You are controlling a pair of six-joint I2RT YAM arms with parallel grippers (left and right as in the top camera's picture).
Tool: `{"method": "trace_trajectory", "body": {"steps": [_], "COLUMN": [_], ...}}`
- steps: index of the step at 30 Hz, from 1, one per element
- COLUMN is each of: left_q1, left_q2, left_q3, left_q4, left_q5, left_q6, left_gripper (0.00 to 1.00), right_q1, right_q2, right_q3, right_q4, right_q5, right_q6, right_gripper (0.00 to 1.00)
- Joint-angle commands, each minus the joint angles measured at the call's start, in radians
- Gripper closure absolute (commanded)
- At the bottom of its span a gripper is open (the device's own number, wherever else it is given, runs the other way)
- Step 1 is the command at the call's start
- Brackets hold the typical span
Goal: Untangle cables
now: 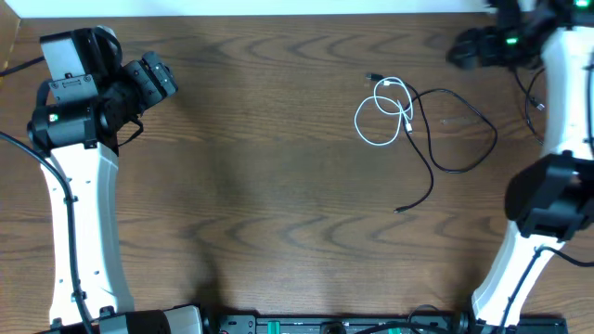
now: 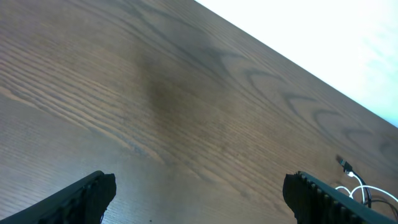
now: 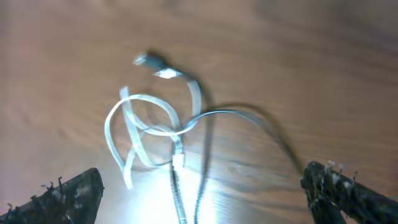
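A white cable [image 1: 382, 116] lies in loops on the wooden table, right of centre. A thin black cable [image 1: 461, 139] crosses it, sweeps round in a wide loop and ends in a small plug [image 1: 399, 210]. The right wrist view shows the white loops [image 3: 140, 127] twisted with the black cord [image 3: 249, 118], blurred. My right gripper [image 1: 461, 48] is open and empty, hovering just beyond the cables [image 3: 202, 196]. My left gripper [image 1: 165, 79] is open and empty at the far left [image 2: 199, 199]. It sees only parts of both cables [image 2: 356, 185], far away.
The table's back edge [image 1: 278, 15] runs along the top. A thicker black robot wire [image 1: 536, 100] hangs by the right arm [image 1: 548, 199]. The left arm [image 1: 79, 195] stands along the left side. Equipment lines the front edge [image 1: 325, 325].
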Motion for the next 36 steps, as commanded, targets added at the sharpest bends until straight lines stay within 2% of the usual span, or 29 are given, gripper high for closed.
{"method": "trace_trajectory", "body": {"steps": [1, 10, 19, 21, 23, 25, 29, 33, 36], "left_q1": [0.004, 0.004, 0.004, 0.004, 0.004, 0.004, 0.004, 0.004, 0.004], "left_q2": [0.009, 0.009, 0.009, 0.009, 0.009, 0.009, 0.009, 0.009, 0.009], "left_q3": [0.002, 0.002, 0.002, 0.002, 0.002, 0.002, 0.002, 0.002, 0.002], "left_q4": [-0.001, -0.001, -0.001, -0.001, -0.001, -0.001, -0.001, -0.001, -0.001], "left_q5": [-0.014, -0.014, -0.014, -0.014, -0.014, -0.014, -0.014, -0.014, -0.014], "left_q6": [0.017, 0.017, 0.017, 0.017, 0.017, 0.017, 0.017, 0.017, 0.017], "left_gripper": [0.08, 0.08, 0.08, 0.08, 0.08, 0.08, 0.08, 0.08, 0.08], "right_q1": [0.058, 0.157, 0.203, 0.213, 0.225, 0.234, 0.250, 0.262, 0.269], "right_q2": [0.021, 0.021, 0.021, 0.021, 0.021, 0.020, -0.011, -0.088, -0.166], "right_q3": [-0.076, -0.314, -0.484, -0.497, -0.497, -0.492, -0.418, -0.270, -0.137], "right_q4": [0.016, 0.209, 0.422, 0.457, 0.481, 0.507, 0.474, 0.397, 0.370], "right_q5": [-0.023, -0.023, -0.039, -0.039, -0.040, -0.059, -0.090, -0.090, -0.090], "right_q6": [-0.082, -0.081, -0.037, -0.006, 0.021, 0.047, 0.065, 0.089, 0.158], "right_gripper": [0.01, 0.02, 0.31, 0.41, 0.73, 0.99, 0.99, 0.99, 0.99]}}
